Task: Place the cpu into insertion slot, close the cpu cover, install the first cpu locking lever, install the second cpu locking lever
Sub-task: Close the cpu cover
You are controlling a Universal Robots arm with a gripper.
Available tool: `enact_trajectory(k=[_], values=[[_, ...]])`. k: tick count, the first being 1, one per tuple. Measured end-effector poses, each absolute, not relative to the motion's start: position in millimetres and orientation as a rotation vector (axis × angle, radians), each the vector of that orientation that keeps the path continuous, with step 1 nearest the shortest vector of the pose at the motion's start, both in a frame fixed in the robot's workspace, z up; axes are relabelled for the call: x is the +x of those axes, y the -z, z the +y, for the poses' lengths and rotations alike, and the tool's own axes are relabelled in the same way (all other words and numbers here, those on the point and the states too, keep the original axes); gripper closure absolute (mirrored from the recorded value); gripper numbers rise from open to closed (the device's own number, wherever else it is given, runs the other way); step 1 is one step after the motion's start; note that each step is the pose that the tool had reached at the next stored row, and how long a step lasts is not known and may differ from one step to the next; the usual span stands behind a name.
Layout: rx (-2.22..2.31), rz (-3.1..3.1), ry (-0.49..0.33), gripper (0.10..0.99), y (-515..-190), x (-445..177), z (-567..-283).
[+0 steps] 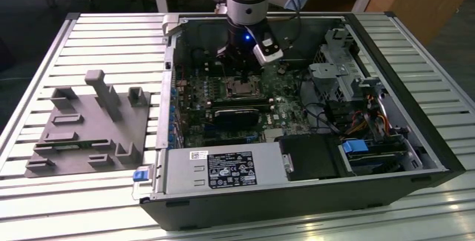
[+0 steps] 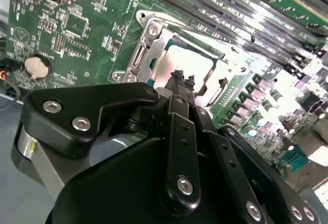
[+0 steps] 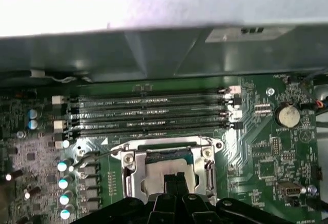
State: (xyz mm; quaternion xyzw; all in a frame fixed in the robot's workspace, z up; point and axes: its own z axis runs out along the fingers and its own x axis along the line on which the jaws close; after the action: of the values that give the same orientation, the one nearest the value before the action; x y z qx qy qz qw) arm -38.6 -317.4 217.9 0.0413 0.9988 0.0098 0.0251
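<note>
My gripper (image 1: 246, 77) hangs inside the open computer case, just above the insertion slot (image 1: 241, 89) on the green board. In both wrist views its two black fingertips (image 2: 177, 76) stand pressed together with nothing seen between them. The cpu (image 2: 192, 60) lies in the slot, its dull silver top showing through the window of the cpu cover (image 2: 147, 49), which lies down over it. The first wrist view shows the cover (image 3: 131, 170), the cpu (image 3: 158, 170) and a thin wire locking lever (image 3: 97, 155) sticking out beside the socket. My gripper (image 3: 175, 179) is over the cpu.
Long black memory slots (image 3: 148, 114) run beside the socket. A black rectangular block (image 1: 236, 116) sits just in front of it, with a power supply (image 1: 222, 170) at the case front. Drive cages and cables (image 1: 349, 85) fill the exterior view's right. A grey fixture (image 1: 89, 124) lies outside the case.
</note>
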Motion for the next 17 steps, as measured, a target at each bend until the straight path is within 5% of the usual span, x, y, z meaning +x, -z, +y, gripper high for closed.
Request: enact_trajectory(k=[17], values=[[0.128,3.089,-0.03,0.984,-213,-58,-326]])
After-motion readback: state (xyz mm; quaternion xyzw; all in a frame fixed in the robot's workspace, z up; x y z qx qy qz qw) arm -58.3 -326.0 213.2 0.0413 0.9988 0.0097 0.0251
